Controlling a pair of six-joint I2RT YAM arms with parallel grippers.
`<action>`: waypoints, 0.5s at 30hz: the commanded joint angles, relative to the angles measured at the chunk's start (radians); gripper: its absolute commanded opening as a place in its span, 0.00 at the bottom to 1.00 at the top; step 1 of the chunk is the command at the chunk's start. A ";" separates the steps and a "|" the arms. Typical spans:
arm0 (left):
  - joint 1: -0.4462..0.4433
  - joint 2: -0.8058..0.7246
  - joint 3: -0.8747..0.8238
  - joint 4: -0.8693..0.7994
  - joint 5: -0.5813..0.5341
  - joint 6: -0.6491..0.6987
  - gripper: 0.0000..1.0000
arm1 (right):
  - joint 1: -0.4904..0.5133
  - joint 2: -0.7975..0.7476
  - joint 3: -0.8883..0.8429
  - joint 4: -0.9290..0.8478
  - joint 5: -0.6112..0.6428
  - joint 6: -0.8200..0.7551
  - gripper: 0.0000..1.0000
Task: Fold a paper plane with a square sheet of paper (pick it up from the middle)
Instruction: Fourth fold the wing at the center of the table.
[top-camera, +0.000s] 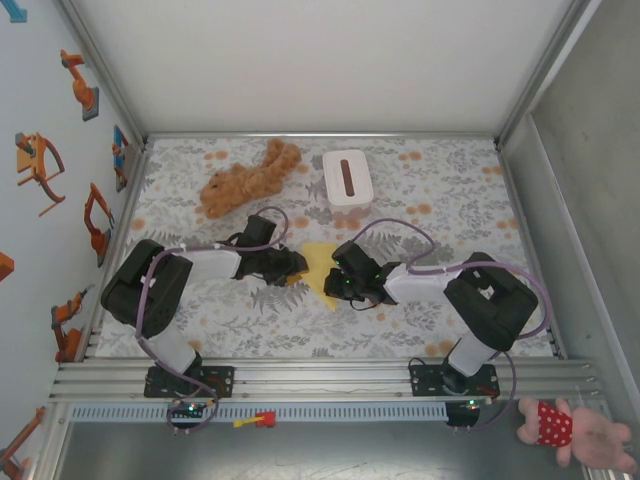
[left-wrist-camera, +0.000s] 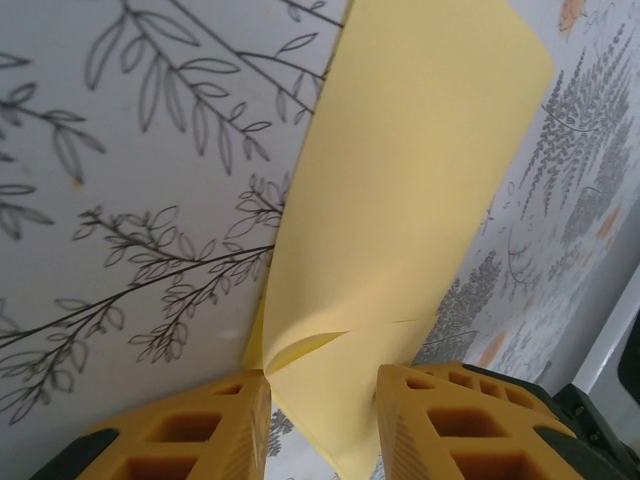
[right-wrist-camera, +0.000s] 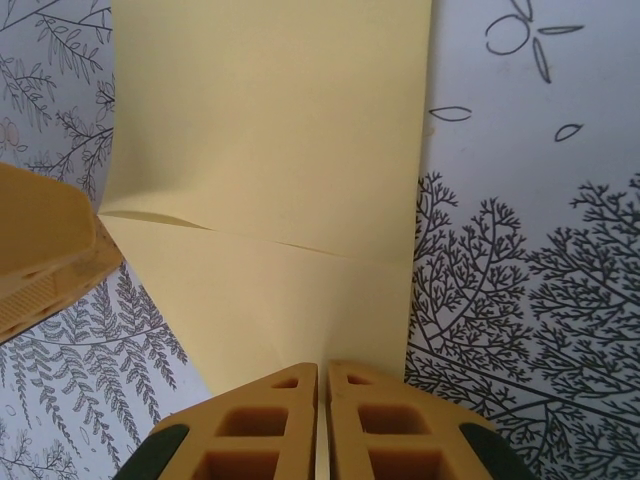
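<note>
The pale-yellow square sheet of paper (top-camera: 320, 262) lies on the flowered table between my two grippers, folded over itself with a slanted flap edge across it. In the right wrist view the sheet (right-wrist-camera: 270, 150) runs up from my right gripper (right-wrist-camera: 322, 365), whose fingers are shut on its near edge. In the left wrist view a pointed end of the sheet (left-wrist-camera: 400, 200) lies between the fingers of my left gripper (left-wrist-camera: 322, 375). They stand apart, the left one touching the fold. From above, the left gripper (top-camera: 290, 268) and right gripper (top-camera: 340, 280) flank the sheet.
A brown plush toy (top-camera: 245, 180) lies at the back left and a white box with a brown slot (top-camera: 347, 176) at the back centre. A pink plush (top-camera: 575, 430) lies outside the frame, front right. The left gripper's finger (right-wrist-camera: 40, 250) shows beside the sheet.
</note>
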 joint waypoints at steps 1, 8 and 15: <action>-0.006 0.016 0.021 0.038 0.045 -0.011 0.32 | -0.005 0.021 -0.023 -0.027 0.007 0.010 0.11; -0.005 0.026 0.027 0.086 0.104 0.018 0.31 | -0.007 0.020 -0.027 -0.024 0.008 0.010 0.10; 0.011 0.076 0.085 -0.005 0.134 0.136 0.31 | -0.007 0.021 -0.029 -0.020 0.005 0.006 0.10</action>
